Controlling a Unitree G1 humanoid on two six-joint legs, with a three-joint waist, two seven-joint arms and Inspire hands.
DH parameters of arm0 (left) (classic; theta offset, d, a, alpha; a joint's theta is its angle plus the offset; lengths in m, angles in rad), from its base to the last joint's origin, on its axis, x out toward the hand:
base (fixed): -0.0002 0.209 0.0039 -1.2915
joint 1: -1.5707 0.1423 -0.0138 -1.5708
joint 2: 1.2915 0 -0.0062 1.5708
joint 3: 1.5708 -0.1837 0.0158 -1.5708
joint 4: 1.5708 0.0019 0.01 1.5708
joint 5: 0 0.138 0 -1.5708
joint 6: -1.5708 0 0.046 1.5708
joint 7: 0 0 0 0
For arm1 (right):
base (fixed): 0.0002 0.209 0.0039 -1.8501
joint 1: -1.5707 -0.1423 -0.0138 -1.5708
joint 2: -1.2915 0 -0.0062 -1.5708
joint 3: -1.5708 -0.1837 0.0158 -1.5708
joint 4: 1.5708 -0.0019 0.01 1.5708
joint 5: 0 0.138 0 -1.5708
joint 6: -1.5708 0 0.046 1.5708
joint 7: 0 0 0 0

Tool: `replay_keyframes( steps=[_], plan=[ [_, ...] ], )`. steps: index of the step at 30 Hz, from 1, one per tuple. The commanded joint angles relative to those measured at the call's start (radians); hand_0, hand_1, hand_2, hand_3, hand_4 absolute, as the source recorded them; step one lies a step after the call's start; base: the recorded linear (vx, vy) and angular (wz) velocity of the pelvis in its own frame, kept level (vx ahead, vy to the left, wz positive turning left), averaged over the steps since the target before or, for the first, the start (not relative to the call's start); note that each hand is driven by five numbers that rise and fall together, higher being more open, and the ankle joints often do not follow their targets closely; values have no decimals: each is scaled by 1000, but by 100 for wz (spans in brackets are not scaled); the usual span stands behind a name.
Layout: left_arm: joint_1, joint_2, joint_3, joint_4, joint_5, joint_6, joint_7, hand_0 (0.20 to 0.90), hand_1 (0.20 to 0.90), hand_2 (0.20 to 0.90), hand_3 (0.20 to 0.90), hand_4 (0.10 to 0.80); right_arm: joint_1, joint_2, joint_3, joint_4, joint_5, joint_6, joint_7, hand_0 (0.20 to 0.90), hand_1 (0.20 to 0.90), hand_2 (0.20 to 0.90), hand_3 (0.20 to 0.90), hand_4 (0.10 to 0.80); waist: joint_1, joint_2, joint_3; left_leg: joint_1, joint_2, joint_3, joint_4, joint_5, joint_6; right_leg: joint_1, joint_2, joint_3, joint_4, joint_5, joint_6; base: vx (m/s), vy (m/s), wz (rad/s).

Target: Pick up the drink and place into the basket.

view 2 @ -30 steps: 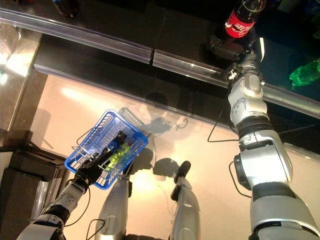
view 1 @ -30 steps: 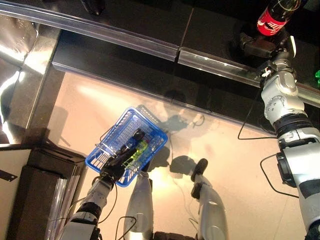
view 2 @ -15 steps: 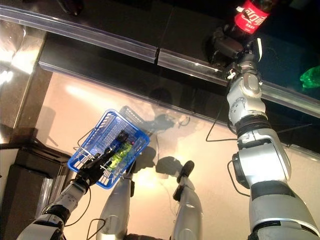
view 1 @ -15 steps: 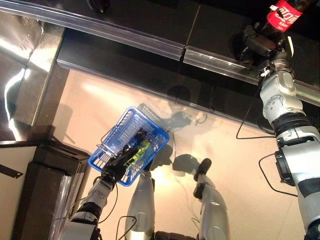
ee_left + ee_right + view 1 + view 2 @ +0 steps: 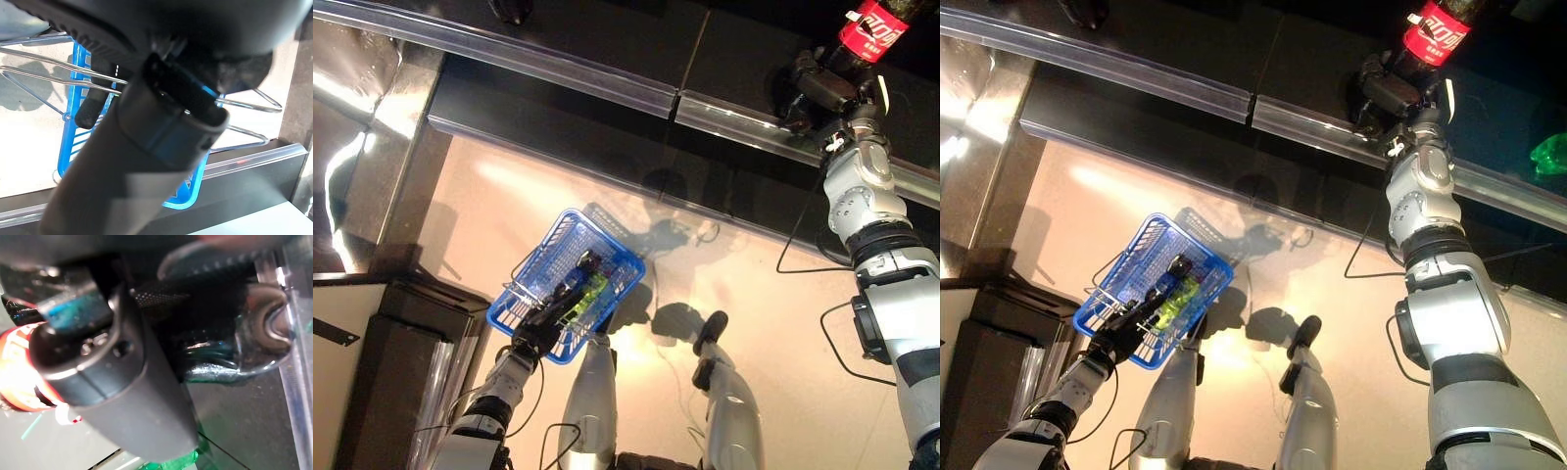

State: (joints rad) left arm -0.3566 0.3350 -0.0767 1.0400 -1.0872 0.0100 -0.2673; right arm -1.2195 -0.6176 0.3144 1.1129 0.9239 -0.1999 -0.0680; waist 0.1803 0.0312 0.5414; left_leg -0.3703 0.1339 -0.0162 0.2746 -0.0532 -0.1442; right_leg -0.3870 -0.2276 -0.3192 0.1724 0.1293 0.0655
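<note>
Right hand (image 5: 820,80), at one o'clock in the head views, is curled round the lower body of a dark cola bottle with a red label (image 5: 871,23), which stands on the black glossy shelf (image 5: 607,44) behind a clear plastic rail (image 5: 558,70). Left hand (image 5: 540,331), at seven o'clock, grips the wire handle of a blue plastic mesh basket (image 5: 609,247) held above the beige floor (image 5: 754,294). A green item (image 5: 591,291) lies inside the basket. The bottle is well apart from the basket.
</note>
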Motion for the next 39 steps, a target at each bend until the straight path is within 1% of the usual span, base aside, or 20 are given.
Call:
replay_keyframes(
  steps=[1, 4, 5, 8, 9, 11, 12, 16, 17, 20, 21, 24, 31, 32, 33, 35, 39],
  plan=[
    [91, 149, -56, -82, -31, -71, -77, 300, 300, 300, 200, 100, -159, -58, 33, -112, -82, -181, 18, 300, 300, 300, 200, 100, 25, 34, -23, 2, -53, 33, -84, 79, 72, 106, -21, 23, 56, -155, 58, 0, 0, 0],
    [99, 155, -44, -95, -36, -73, -85, 300, 300, 300, 200, 100, -114, -59, 33, -180, -131, -183, 9, 300, 300, 300, 200, 100, 24, 21, -50, 42, -54, 37, -128, 87, 69, 149, -20, 13, 15, -142, 68, -14, -4, 3],
    [102, 157, -40, -101, -35, -72, -91, 300, 300, 300, 200, 100, -91, -65, 32, -205, -132, -182, 11, 300, 300, 300, 200, 100, 25, 16, -60, 50, -55, 49, -147, 112, 75, 161, -23, -4, -7, -115, 65, -17, -14, 6],
    [121, 155, -27, -123, -38, -75, -98, 300, 300, 300, 200, 100, 8, -78, -3, -295, -131, -162, 21, 300, 300, 300, 200, 100, 19, -5, -119, 117, -56, 64, -222, 123, 70, 234, -21, -23, -75, -95, 80, 51, -12, 12],
    [123, 155, -28, -129, -41, -76, -99, 300, 300, 300, 200, 100, 26, -79, -11, -306, -137, -161, 23, 300, 300, 300, 200, 100, 18, -7, -127, 129, -56, 66, -233, 126, 69, 247, -21, -26, -85, -92, 82, 93, 10, 10],
    [136, 143, -26, -162, -41, -76, -96, 300, 300, 300, 200, 100, 103, -85, -37, -352, -137, -154, 35, 300, 300, 300, 200, 100, 14, -17, -170, 174, -51, 72, -271, 132, 65, 295, -18, -40, -120, -84, 87, 96, 14, 3],
    [140, 141, -27, -166, -45, -80, -100, 300, 300, 300, 200, 100, 113, -87, -41, -356, -135, -154, 39, 300, 300, 300, 200, 100, 13, -18, -175, 180, -51, 72, -275, 132, 64, 302, -18, -42, -124, -83, 87, 80, 6, 4],
    [178, 113, -10, -226, -28, -73, -106, 300, 300, 300, 200, 100, 237, -83, -81, -440, -166, -136, 53, 300, 300, 300, 200, 100, 12, -37, -244, 244, -44, 77, -313, 139, 60, 369, -11, -59, -159, -75, 93, 128, 4, 8],
    [193, 96, -10, -245, -22, -80, -115, 300, 300, 300, 200, 100, 281, -74, -96, -478, -180, -125, 55, 300, 300, 300, 200, 100, 10, -43, -268, 265, -42, 80, -324, 140, 59, 389, -8, -59, -169, -73, 95, 150, 13, 3],
    [211, 69, -3, -286, -10, -70, -119, 300, 300, 300, 200, 100, 388, -51, -115, -566, -197, -105, 60, 300, 300, 300, 200, 100, 4, -58, -331, 315, -37, 89, -345, 139, 57, 440, 0, -63, -198, -65, 97, 190, 25, 2],
    [218, 56, -1, -317, -4, -63, -113, 300, 300, 300, 200, 100, 446, -38, -125, -606, -195, -101, 69, 300, 300, 300, 200, 100, -1, -63, -362, 339, -35, 93, -353, 136, 56, 463, 3, -66, -210, -61, 100, 154, 27, -2],
    [225, 36, -5, -355, -3, -67, -126, 300, 300, 300, 200, 100, 505, -14, -135, -655, -216, -100, 73, 300, 300, 300, 200, 100, -7, -69, -399, 354, -33, 99, -362, 137, 55, 483, 5, -71, -229, -51, 102, 104, 19, 2],
    [249, -4, -9, -535, -44, -66, -197, 300, 300, 300, 200, 100, 658, 54, -145, -835, -309, -109, 89, 300, 300, 300, 200, 100, -19, -71, -447, 387, -31, 109, -362, 125, 51, 530, 8, -89, -256, -41, 105, 22, 12, 1],
    [251, -7, -12, -567, -47, -61, -197, 300, 300, 300, 200, 100, 673, 60, -144, -856, -325, -112, 88, 300, 300, 300, 200, 100, -19, -72, -450, 389, -32, 108, -362, 125, 52, 535, 8, -93, -256, -43, 105, 0, 0, 0],
    [249, -11, -20, -639, -61, -51, -195, 300, 300, 300, 200, 100, 700, 77, -138, -901, -342, -118, 92, 300, 300, 300, 200, 100, -17, -75, -454, 390, -33, 107, -362, 124, 53, 543, 7, -102, -255, -45, 103, -9, -4, 4],
    [248, -14, -24, -673, -65, -50, -199, 300, 300, 300, 200, 100, 716, 90, -133, -921, -362, -125, 96, 300, 300, 300, 200, 100, -16, -78, -456, 392, -35, 105, -362, 122, 55, 547, 6, -106, -252, -47, 102, -11, -5, 9],
    [235, -15, -55, -804, -76, -48, -186, 300, 300, 300, 200, 100, 753, 104, -98, -978, -418, -136, 103, 300, 300, 300, 200, 100, -11, -81, -460, 402, -39, 100, -362, 115, 63, 557, 2, -116, -249, -51, 101, -4, 0, 6]
  ],
)
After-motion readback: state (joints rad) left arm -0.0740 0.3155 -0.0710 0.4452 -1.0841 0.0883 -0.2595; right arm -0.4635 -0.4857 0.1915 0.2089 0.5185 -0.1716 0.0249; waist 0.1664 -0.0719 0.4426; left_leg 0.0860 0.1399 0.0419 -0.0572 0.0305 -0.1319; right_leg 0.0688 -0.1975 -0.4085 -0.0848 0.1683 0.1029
